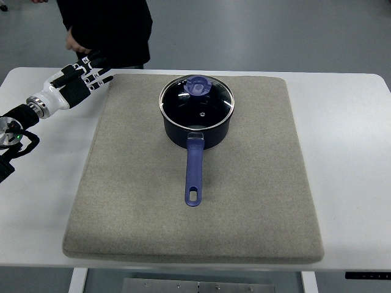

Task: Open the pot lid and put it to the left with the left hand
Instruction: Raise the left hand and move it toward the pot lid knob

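Top view: the pot [197, 122] sits on the far half of the grey mat [195, 213], its blue handle [193, 172] pointing toward the robot. The glass lid [197, 101] is still on the pot, blue knob [198, 86] on top. The left hand [85, 76] hovers off the mat's far-left corner, well apart from the pot, fingers seemingly extended and holding nothing. A person [110, 30] stands beyond the mat.

A white table [351, 159] with rounded corners fills most of the view, seen from steeply above. A grey-blue smooth floor [275, 33] lies beyond its far edge. A person in dark clothing [110, 27] stands at the far left side.
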`<action>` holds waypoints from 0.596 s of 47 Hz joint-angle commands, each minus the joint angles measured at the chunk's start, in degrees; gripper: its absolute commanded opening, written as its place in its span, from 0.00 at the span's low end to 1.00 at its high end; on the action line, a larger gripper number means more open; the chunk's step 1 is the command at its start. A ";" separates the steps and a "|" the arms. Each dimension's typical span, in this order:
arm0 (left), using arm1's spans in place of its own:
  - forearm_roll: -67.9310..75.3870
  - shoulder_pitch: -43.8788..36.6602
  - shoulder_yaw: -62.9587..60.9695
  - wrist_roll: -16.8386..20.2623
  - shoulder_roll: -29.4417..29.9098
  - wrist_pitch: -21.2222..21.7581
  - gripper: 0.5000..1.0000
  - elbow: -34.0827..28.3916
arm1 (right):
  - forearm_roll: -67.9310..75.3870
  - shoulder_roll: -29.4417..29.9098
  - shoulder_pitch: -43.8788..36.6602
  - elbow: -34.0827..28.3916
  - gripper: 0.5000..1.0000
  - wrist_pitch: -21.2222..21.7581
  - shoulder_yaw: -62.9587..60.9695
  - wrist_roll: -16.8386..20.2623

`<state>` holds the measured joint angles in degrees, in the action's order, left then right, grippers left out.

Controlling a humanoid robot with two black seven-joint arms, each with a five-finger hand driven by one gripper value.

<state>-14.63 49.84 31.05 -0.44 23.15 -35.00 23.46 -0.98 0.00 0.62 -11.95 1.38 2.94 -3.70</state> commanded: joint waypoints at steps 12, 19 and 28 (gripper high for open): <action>0.12 0.00 -0.20 0.00 -0.04 0.00 0.98 -0.09 | 0.01 0.00 0.00 0.00 0.83 0.03 -0.04 0.01; 0.13 1.49 -0.47 0.08 -0.30 0.00 0.98 -0.26 | 0.01 0.00 0.00 0.00 0.83 0.03 0.05 0.01; 4.85 4.03 -0.99 2.28 0.66 0.00 0.98 -0.35 | 0.01 0.00 0.00 0.00 0.83 0.03 0.05 0.01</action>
<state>-13.07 53.01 30.13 1.15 23.49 -35.00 23.31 -0.97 0.00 0.62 -11.95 1.41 2.99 -3.69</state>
